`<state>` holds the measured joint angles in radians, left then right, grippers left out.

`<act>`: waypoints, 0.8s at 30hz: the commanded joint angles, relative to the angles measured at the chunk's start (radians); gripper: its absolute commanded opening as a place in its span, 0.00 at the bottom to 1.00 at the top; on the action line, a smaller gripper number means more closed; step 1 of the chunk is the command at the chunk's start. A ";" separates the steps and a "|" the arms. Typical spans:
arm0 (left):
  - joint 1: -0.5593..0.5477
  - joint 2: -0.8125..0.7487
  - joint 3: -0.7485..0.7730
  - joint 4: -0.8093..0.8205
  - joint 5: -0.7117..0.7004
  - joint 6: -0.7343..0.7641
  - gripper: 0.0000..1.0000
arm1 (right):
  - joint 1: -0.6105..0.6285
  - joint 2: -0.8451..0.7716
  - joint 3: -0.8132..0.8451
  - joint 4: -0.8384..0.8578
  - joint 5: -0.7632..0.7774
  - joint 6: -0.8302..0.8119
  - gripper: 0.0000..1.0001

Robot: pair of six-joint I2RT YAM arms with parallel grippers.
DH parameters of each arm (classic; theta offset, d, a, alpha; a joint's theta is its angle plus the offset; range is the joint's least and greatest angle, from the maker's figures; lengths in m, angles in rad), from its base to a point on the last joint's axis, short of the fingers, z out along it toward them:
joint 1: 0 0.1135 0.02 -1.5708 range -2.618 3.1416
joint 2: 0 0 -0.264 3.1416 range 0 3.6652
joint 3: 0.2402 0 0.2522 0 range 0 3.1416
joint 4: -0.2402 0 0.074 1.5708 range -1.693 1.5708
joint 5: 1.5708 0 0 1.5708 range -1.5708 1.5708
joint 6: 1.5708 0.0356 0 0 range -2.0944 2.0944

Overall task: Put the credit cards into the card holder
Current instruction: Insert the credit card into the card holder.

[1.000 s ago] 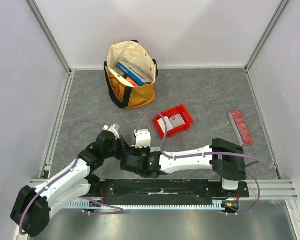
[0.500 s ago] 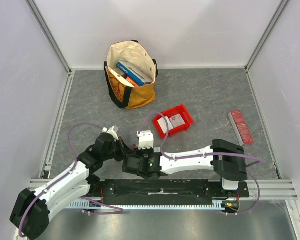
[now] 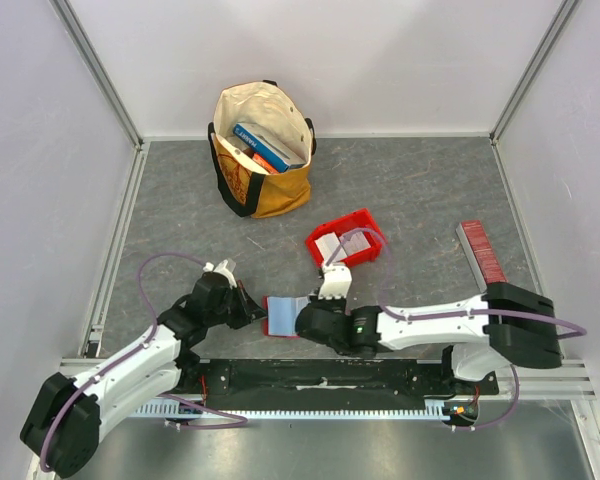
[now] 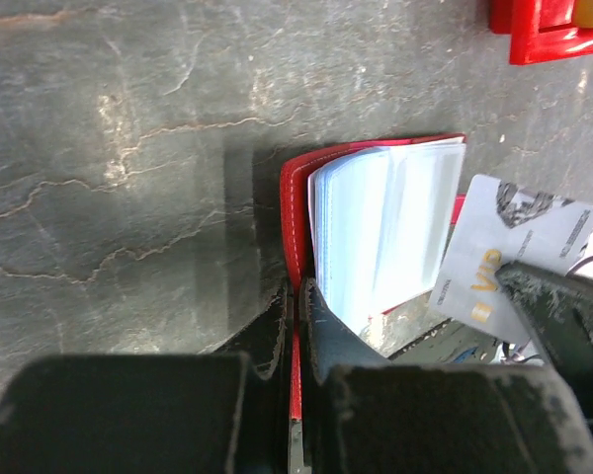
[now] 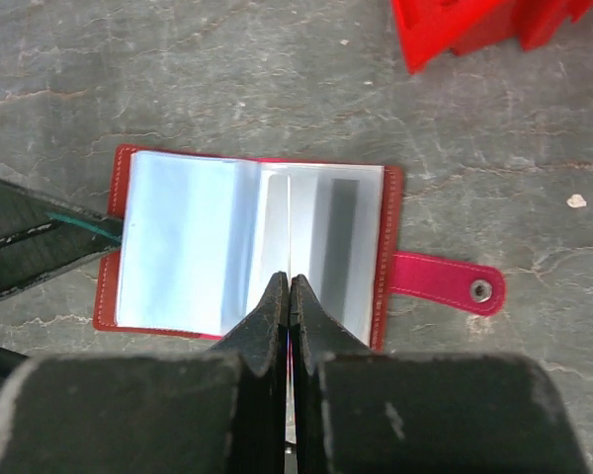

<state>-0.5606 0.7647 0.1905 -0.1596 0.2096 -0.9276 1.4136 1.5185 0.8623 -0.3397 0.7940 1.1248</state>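
Card holder [image 5: 193,242] lay open on the table near the front edge, left of centre, between the two grippers.

Left gripper [image 4: 295,316] was pinched shut on the edge of the holder's red cover. Right gripper [image 5: 290,291] was clamped on one credit card [image 4: 494,252], carried over the open holder.

Risks, as I judged them:
- The card stood edge-on over the right-hand page, not clearly at a sleeve mouth. Pushed down there, it could butt a sleeve edge and bow or slip in the fingers.
- The clear sleeves [image 4: 376,227] were fanned up off the cover. A card coming in at a slant could slide between leaves instead of into a pocket.
- The holder was pinned by one edge only. A sideways shove could swing it round or fold it shut.
- The two grippers were near each other, so a contact was possible.

Views:
- The right wrist view showed the card only as a thin pale line between its fingers, plus the snap tab [image 5: 445,280] sticking out to the right.
- The left wrist view showed the card's grey face, tilted, just beside the sleeves. I couldn't tell whether they touched.
- Only the top view showed the remaining cards [image 3: 332,246] in the red bin [image 5: 445,30], beyond the holder and to its right.
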 commanded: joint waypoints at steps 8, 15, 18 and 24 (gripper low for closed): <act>-0.001 0.028 -0.059 0.100 -0.010 -0.045 0.02 | -0.163 -0.112 -0.253 0.596 -0.355 -0.046 0.00; -0.002 0.047 -0.063 0.114 -0.013 -0.057 0.02 | -0.177 -0.041 -0.270 0.645 -0.394 0.004 0.00; -0.001 0.044 -0.066 0.111 -0.018 -0.065 0.02 | -0.177 -0.044 -0.304 0.672 -0.384 0.035 0.00; -0.002 0.030 -0.074 0.104 -0.022 -0.073 0.02 | -0.177 -0.070 -0.353 0.699 -0.355 0.066 0.00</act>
<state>-0.5606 0.8051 0.1310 -0.0746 0.2104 -0.9688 1.2392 1.4727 0.5339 0.2996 0.4152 1.1522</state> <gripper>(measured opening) 0.029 0.009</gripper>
